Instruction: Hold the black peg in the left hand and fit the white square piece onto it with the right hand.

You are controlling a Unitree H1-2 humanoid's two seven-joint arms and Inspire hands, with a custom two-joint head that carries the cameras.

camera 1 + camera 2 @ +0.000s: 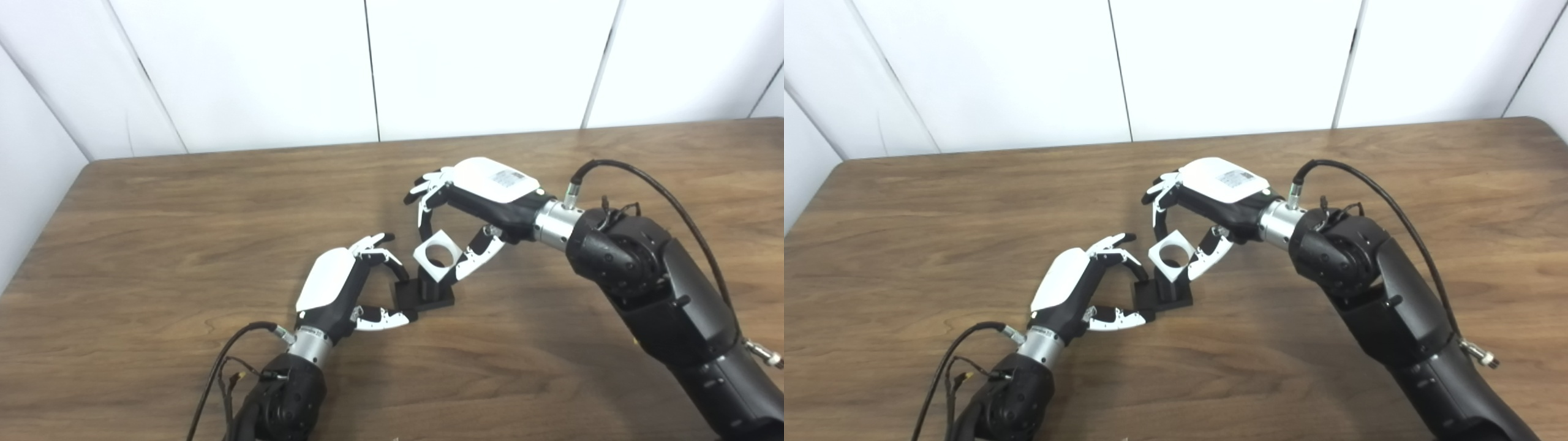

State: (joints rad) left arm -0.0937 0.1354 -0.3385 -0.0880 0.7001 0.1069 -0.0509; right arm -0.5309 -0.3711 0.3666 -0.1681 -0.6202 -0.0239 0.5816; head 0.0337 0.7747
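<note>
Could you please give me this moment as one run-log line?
left hand: part open at black peg base, on table | right hand: shut on white square piece, over peg | seated: cannot tell

brown wood-grain desk (184,245) | fills lower view, rounded far corners | white panelled wall (245,67) | behind, dark vertical seams

Head cams side-by-side, looking down, same table (184,202).

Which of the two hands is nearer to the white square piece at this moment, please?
Right. The right hand grips the white square piece between fingers and thumb, over the black peg. The left hand sits lower left, part open at the peg's base.
</note>
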